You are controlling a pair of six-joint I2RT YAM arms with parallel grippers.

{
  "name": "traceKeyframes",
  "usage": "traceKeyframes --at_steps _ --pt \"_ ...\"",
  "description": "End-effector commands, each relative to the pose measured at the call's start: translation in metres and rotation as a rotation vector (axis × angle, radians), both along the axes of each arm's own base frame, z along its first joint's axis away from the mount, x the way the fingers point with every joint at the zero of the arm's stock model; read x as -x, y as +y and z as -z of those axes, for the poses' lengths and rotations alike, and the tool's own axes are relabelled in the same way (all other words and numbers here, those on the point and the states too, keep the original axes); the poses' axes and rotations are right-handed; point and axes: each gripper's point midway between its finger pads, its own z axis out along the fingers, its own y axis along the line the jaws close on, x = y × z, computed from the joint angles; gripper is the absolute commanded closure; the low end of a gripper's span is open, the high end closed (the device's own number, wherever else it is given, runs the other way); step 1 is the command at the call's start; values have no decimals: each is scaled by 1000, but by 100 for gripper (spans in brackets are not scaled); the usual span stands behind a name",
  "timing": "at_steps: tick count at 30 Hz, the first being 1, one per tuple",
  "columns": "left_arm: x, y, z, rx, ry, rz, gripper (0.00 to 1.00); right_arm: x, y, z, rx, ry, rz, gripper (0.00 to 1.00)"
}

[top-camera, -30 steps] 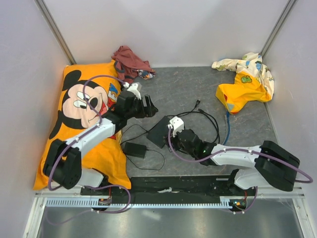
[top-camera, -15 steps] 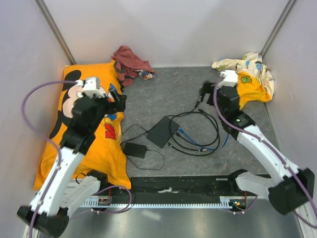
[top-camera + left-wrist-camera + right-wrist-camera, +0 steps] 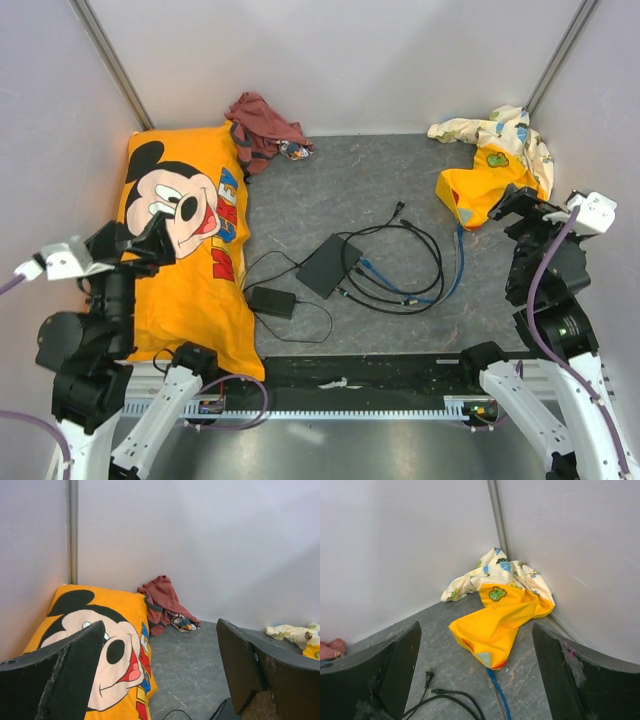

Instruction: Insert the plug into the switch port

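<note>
Grey table (image 3: 350, 190), walled cell. Both arms have backed off the switch (image 3: 322, 266): left gripper (image 3: 140, 235) well left of it, right gripper (image 3: 525, 205) well right, both spread wide, holding nothing. Blue cable (image 3: 458, 262) runs to the switch's right edge; port too small to confirm seating. Likely done.

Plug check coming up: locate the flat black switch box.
Top view, centre: the flat black box lies between the adapter brick and the coiled cables.

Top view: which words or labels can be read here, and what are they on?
"MICKEY": coloured capitals along the edge of the orange cartoon-mouse pillow.
The green badge on the yellow printed cloth: too small to read.
The thin flat matte-black box and the smaller black adapter brick: no readable label.
</note>
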Motion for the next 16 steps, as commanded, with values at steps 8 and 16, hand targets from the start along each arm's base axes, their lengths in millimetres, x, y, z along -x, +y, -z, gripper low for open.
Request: traceKeyframes --at_steps 8,16 --pt "40 34 -27 -10 -153 -127 1 30 -23 -20 66 -25 86 2" --pt "37 31 -25 -11 -148 -114 1 33 -24 -21 72 -30 85 2"
